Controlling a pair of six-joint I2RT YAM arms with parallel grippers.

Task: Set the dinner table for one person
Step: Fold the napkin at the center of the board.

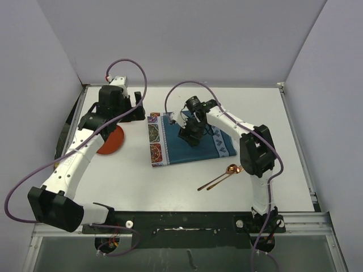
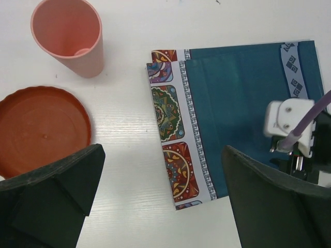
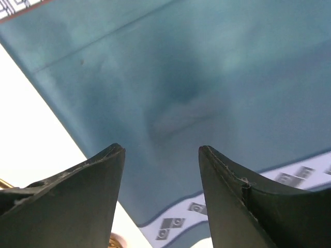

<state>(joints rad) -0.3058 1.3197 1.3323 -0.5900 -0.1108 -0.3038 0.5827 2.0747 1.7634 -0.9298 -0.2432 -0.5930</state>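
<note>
Right claw [image 3: 161, 150] parted, empty, close over teal rectangular cloth placemat [image 3: 207, 62]: probably thin, limp, best pinched at an edge. Underneath, large white flat dinner table [image 1: 159, 181]: rigid, ungrippable. Left claw [image 2: 161, 150] gapes wide, empty.

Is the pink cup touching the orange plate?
Apart. The left wrist view shows a strip of bare white dinner table between the pink cup and the orange plate.

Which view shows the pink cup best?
Left wrist: the pink cup stands upright near the orange plate. I cannot find it in the top view, and the right wrist shows mostly the teal placemat.
</note>
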